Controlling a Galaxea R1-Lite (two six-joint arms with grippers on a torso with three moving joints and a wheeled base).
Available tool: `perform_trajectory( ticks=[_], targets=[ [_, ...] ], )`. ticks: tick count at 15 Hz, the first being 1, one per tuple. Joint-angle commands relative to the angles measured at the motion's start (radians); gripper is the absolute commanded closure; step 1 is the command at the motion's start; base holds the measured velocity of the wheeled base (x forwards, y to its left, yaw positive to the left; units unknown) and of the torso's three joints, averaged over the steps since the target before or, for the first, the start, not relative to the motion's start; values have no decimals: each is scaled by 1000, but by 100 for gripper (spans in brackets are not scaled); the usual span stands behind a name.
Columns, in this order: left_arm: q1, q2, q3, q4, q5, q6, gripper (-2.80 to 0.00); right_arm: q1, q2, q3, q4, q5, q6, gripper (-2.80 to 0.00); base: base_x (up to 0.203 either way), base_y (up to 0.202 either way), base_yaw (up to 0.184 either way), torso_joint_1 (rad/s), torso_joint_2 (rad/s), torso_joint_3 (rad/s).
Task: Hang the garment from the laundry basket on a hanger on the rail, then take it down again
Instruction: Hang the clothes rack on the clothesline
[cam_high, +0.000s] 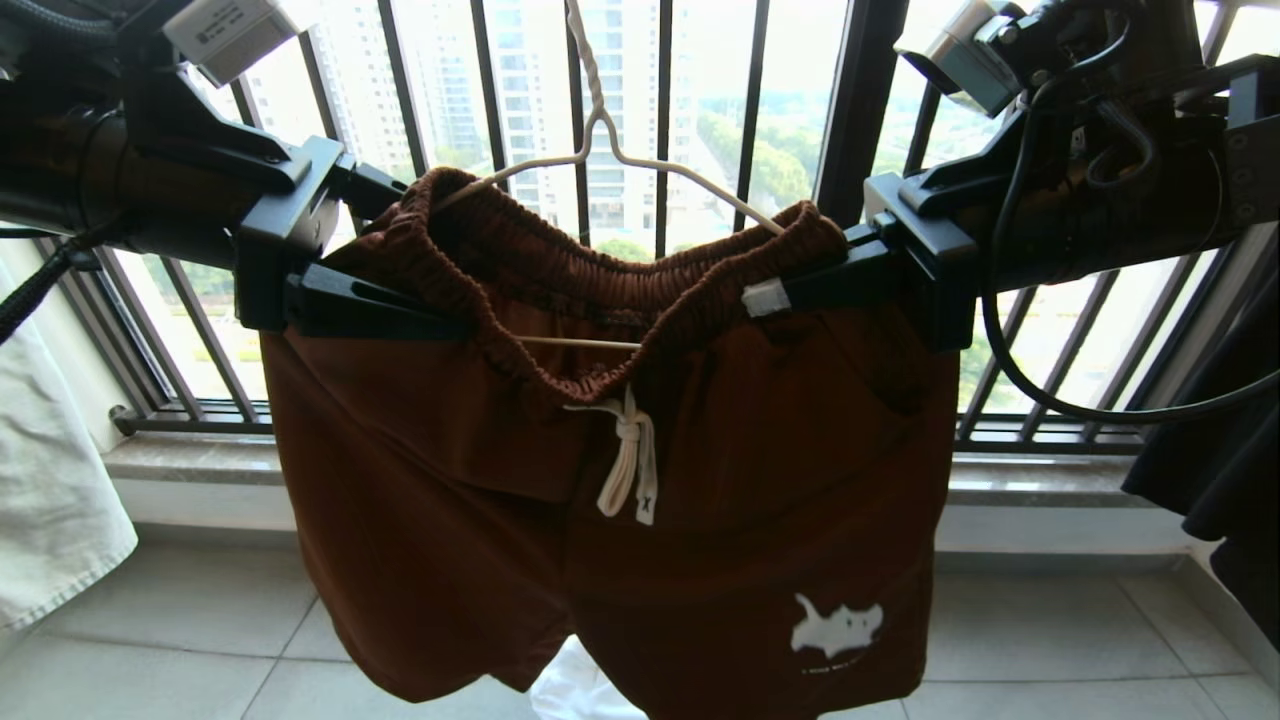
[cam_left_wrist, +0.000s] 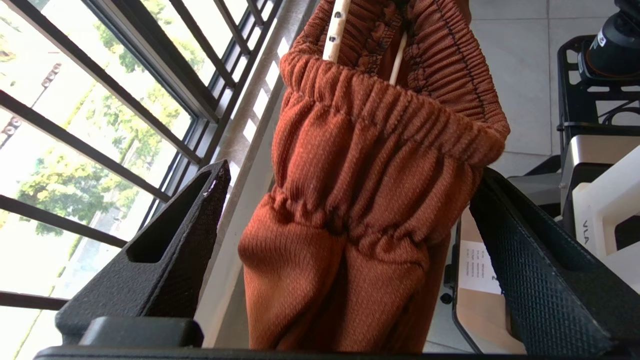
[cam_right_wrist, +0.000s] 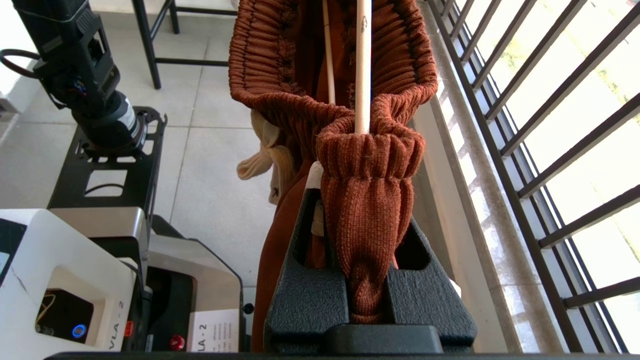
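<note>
Closest to the head camera, the rust-brown shorts with ribbed elastic waistband hang on the thin cream wire hanger, white drawstring knotted at the front and a small white animal-shaped print low on one leg. The black right gripper pinches one end of the waistband; its wrist view shows what the head view hides, the ribbed cloth bunched tight between the pressed-together fingers, with the hanger's cream wire running into the fold just above. The black left gripper sits at the other end of the waistband; its wrist view shows the fingers spread wide, the gathered fabric hanging between them and one finger just beside the waistband's edge. The hanger's hook neck rises out of the top of the head view, so what it hangs from cannot be seen. A white cloth hangs at the left edge, a black garment at the right edge, both apart from the shorts. Pale floor tiles lie open below the hems. Farthest back stands the black railing of vertical bars, with the stone sill at its foot.
</note>
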Motion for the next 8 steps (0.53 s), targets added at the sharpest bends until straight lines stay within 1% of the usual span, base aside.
perform_trajectory(
  ticks=[1,3,8],
  targets=[
    [-8,12,-1,-14,-6,-1,-280,0,1,-3,3,5,-3,0,0,0,0,0,0,0],
    [-14,12,-1,-23,-6,-25,-280,2,2,-3,3,5,-2,0,0,0,0,0,0,0],
    [-20,13,-1,-24,-6,-25,-280,2,0,-4,3,5,-2,0,0,0,0,0,0,0]
  ],
)
